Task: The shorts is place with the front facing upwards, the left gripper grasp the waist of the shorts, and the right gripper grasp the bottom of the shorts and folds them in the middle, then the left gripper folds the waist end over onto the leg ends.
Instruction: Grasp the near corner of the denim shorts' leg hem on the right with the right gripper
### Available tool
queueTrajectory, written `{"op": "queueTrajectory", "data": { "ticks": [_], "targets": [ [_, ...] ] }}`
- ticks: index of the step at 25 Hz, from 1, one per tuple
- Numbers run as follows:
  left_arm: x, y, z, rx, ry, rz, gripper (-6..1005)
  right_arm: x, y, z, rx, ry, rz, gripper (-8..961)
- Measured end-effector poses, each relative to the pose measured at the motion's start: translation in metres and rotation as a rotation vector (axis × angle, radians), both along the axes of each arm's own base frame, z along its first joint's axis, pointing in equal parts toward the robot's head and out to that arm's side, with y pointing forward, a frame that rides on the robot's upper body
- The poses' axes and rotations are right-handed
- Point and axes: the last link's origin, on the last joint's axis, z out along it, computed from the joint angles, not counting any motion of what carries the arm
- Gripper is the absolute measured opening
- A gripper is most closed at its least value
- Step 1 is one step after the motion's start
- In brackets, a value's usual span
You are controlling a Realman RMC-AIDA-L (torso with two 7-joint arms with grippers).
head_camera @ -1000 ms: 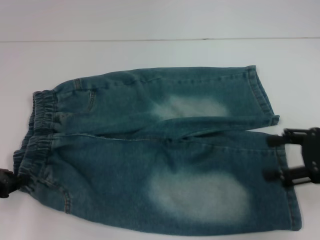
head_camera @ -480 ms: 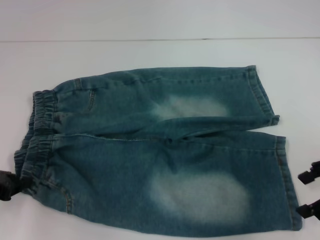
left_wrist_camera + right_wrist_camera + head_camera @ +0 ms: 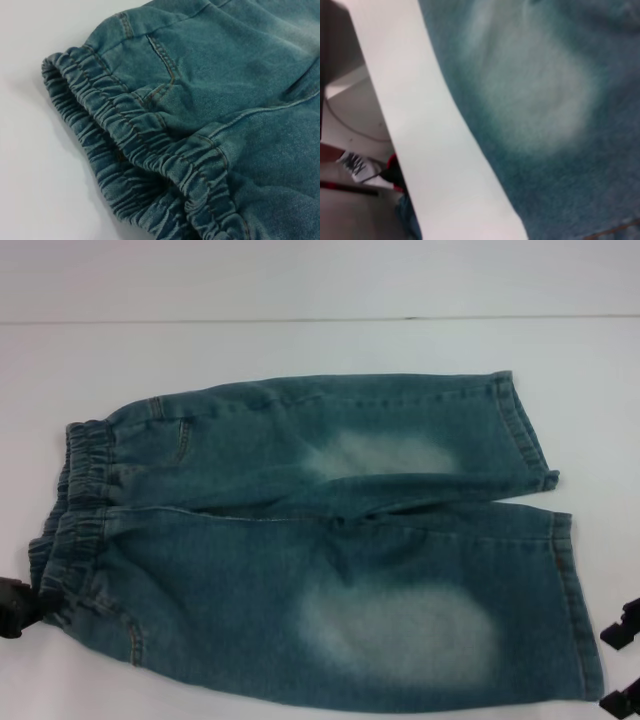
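1. Right gripper (image 3: 622,667): only two black finger tips show at the head view's lower right edge, apart with a clear gap, so open, holding nothing. Body cut off by the frame.
2. Versus a second ago: it was up beside the near leg's hem with its plate visible; it has since dropped down and out, now just off the bottom of the shorts (image 3: 572,590), not touching.
3. Left gripper (image 3: 14,607): a black lump at the left edge against the near corner of the waist of the shorts (image 3: 72,510). Unchanged position. Its fingers are clamped on the band, view cropped.
4. Shorts (image 3: 320,540) flat on the white table (image 3: 300,350), faded patches up, waist left, hems right. No shift.
5. Left wrist view shows the ruffled band, a pocket and some table close up; right wrist view shows a pale patch and the table edge, blurred.
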Motion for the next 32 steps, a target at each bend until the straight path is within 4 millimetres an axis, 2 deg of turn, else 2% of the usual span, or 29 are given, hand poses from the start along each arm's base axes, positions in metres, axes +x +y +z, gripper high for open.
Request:
{"op": "queueTrajectory", "data": {
  "ticks": [9, 23, 32],
  "targets": [
    [-0.001, -0.001, 0.000, 0.001, 0.000, 0.003, 60, 0.003, -0.007, -0.015, -0.078, -0.057, -0.038, 902],
    [-0.001, 0.000, 0.000, 0.002, 0.000, 0.002, 62, 0.009, -0.007, -0.013, -0.050, -0.106, -0.094, 823],
    [-0.002, 0.000, -0.001, 0.004, -0.001, 0.006, 66, 0.008, -0.002, -0.026, -0.059, -0.054, -0.061, 823]
  ]
}}
